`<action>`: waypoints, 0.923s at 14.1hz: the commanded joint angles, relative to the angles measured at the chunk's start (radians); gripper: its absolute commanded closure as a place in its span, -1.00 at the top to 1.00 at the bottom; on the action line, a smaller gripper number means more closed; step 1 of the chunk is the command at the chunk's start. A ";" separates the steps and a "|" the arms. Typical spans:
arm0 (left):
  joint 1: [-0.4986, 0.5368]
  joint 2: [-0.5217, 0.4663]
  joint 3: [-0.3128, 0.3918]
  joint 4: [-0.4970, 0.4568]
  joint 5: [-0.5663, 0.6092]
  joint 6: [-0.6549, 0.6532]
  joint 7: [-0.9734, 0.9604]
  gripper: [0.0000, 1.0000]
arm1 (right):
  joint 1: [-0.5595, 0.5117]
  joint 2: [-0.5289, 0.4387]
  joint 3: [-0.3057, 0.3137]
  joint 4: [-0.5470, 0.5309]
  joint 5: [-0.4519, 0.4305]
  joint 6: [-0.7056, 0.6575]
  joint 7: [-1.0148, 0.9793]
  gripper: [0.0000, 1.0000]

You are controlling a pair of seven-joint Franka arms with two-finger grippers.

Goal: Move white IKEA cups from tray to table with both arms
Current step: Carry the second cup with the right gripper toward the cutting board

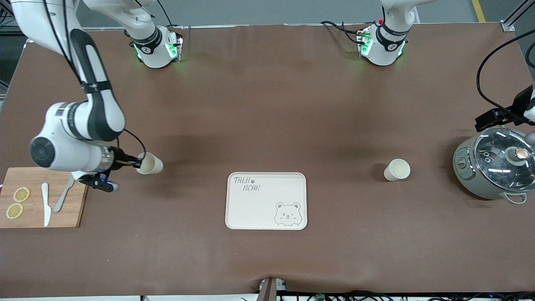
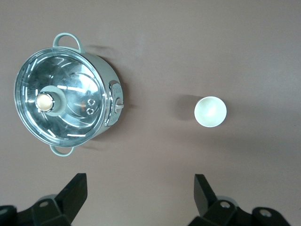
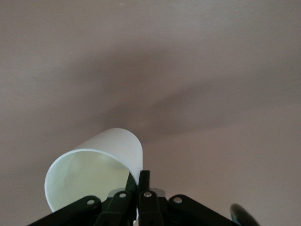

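Front view: one cup gripped, one cup standing free

Front view, right arm's end of the desk: the right gripper [image 1: 134, 162] is clenched on the rim of a white cup [image 1: 150, 163], holding it tilted with its mouth turned toward the arm. Cup hangs over bare brown desk [image 1: 267, 104], just beside the corner of a wooden cutting board [image 1: 62, 217]. Board carries two lemon slices [image 1: 17, 202], a white knife [image 1: 46, 204] and a second pale utensil [image 1: 63, 196].

Right wrist view: fingers [image 3: 144, 188] pinch the cup wall [image 3: 94, 176], one inside, one outside.

Middle of the desk, toward the front edge: a cream tray [image 1: 266, 200] with a bear drawing, nothing on it.

Left arm's end: second cup [image 1: 397, 169] stands upright on the desk, between the tray and a grey-green pot [image 1: 493, 167] with a glass lid.

Left wrist view: left gripper [image 2: 140, 195] hangs high over the desk near pot [image 2: 66, 108] and cup [image 2: 210, 111], jaws spread wide, grasping nothing. Cup and pot are well apart.
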 commanded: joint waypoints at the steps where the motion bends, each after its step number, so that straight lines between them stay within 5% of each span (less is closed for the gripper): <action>1: 0.006 -0.010 -0.011 0.031 -0.020 -0.035 0.006 1.00 | -0.085 -0.061 0.019 -0.112 -0.014 0.061 -0.164 -1.00; 6: -0.004 -0.008 -0.019 0.056 -0.028 -0.063 -0.005 1.00 | -0.155 -0.049 0.019 -0.240 -0.024 0.247 -0.288 -1.00; 11: -0.006 -0.008 -0.026 0.085 -0.028 -0.084 0.001 1.00 | -0.173 -0.032 0.019 -0.248 -0.025 0.253 -0.290 -1.00; 12: -0.003 -0.010 -0.042 0.087 -0.029 -0.107 0.002 1.00 | -0.179 -0.031 0.021 -0.244 -0.025 0.246 -0.290 -0.16; 13: -0.003 -0.015 -0.043 0.087 -0.037 -0.135 0.002 1.00 | -0.178 -0.034 0.021 -0.238 -0.025 0.238 -0.287 0.99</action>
